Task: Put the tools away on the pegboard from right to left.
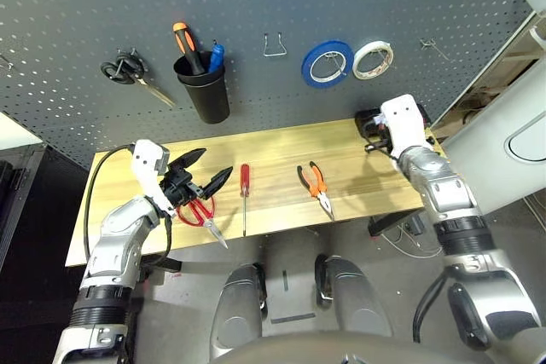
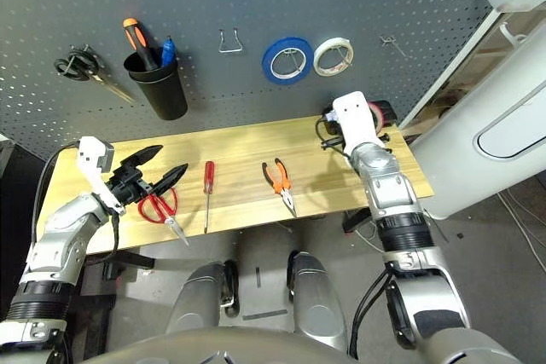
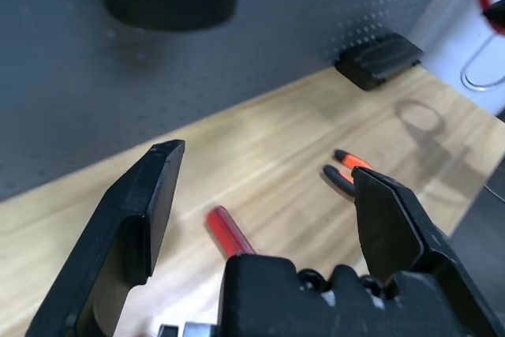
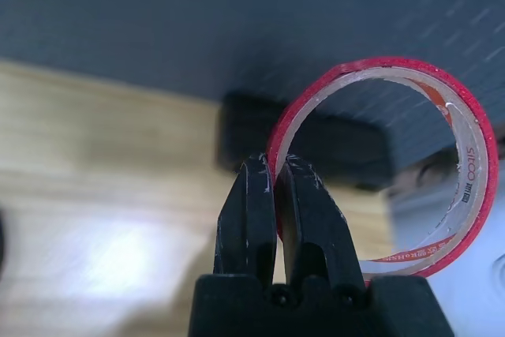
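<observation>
The right gripper [image 4: 276,175] is pinched shut on the rim of the red tape ring [image 4: 465,155], which stands up beside its fingers, off the desk [image 1: 273,159]. Past it sits a black block [image 4: 316,144] at the desk's back edge, with the pegboard [image 1: 256,6] behind. On the board beyond this gripper hang a white roll [image 1: 373,59] and a blue roll [image 1: 327,63].

The left gripper [image 1: 207,168] is spread wide and holds nothing. The red scissors [image 1: 201,213] lie just under it. The screwdriver [image 1: 244,195] lies just beyond its fingertips, the pliers [image 1: 316,185] farther on toward the right gripper. Ahead of it on the board are the black cup [image 1: 205,87] and black scissors [image 1: 132,72].
</observation>
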